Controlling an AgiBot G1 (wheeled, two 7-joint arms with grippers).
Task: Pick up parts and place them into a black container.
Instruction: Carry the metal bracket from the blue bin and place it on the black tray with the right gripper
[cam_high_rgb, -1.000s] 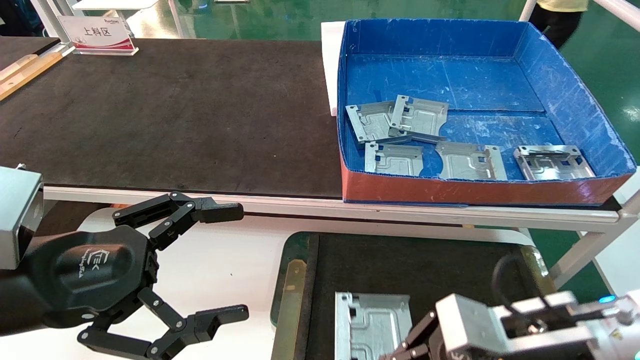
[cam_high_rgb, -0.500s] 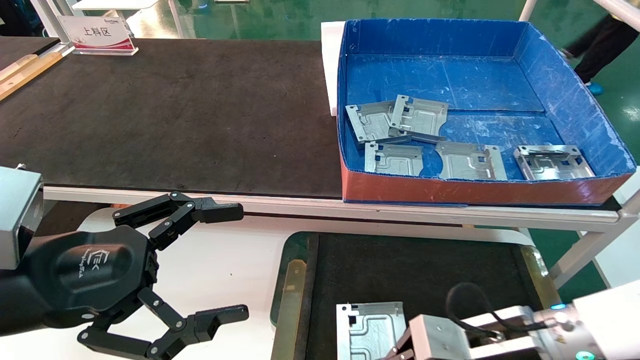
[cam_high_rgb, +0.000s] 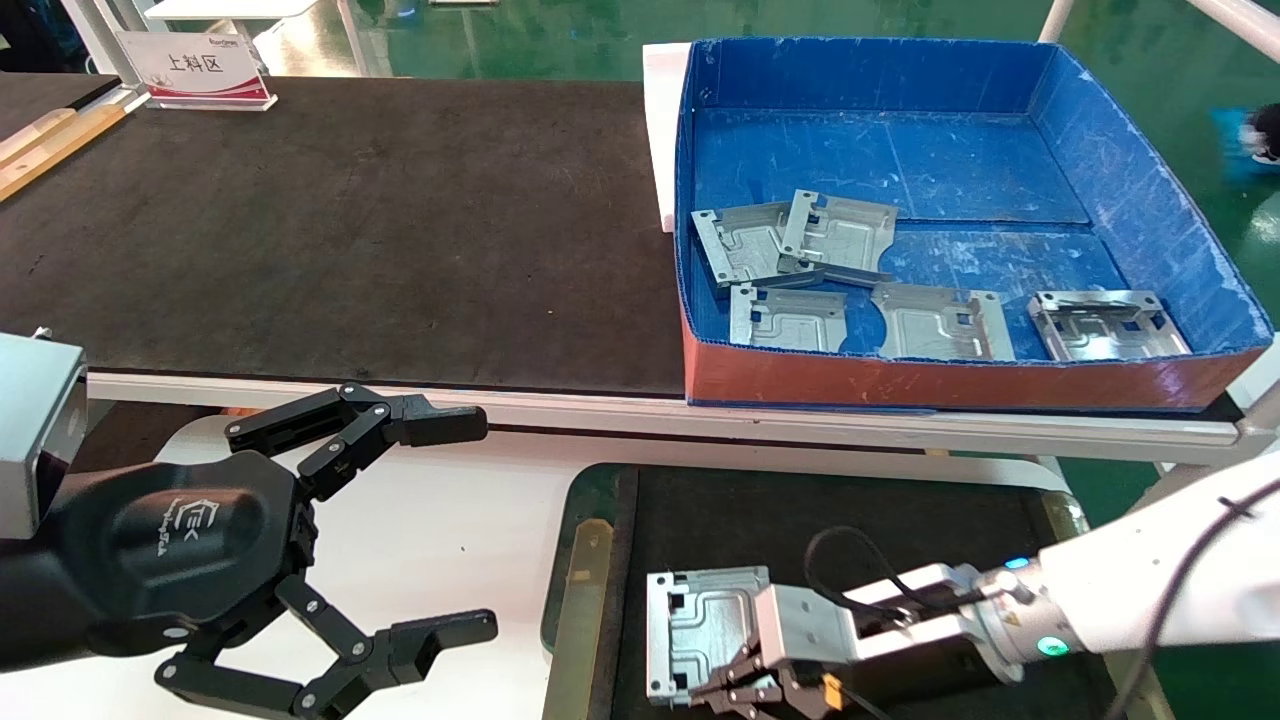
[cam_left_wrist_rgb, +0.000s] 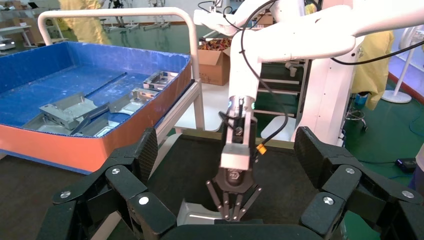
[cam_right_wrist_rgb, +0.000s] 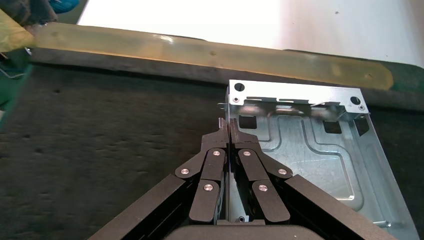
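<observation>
My right gripper (cam_high_rgb: 745, 680) fingers pinch one part (cam_high_rgb: 700, 625) over the black container (cam_high_rgb: 590, 570), bottom centre; five parts (cam_high_rgb: 790, 318) remain in the blue box (cam_high_rgb: 1150, 200); left gripper (cam_high_rgb: 440, 530) spread.

Five parts (cam_high_rgb: 850, 285) are lying in the blue box (cam_high_rgb: 1140, 180), which is sitting on the desk (cam_high_rgb: 350, 230) at its right end. Nearer the robot, one part (cam_high_rgb: 700, 615) is held by my right gripper over the black container (cam_high_rgb: 590, 560), toward its left side.
</observation>
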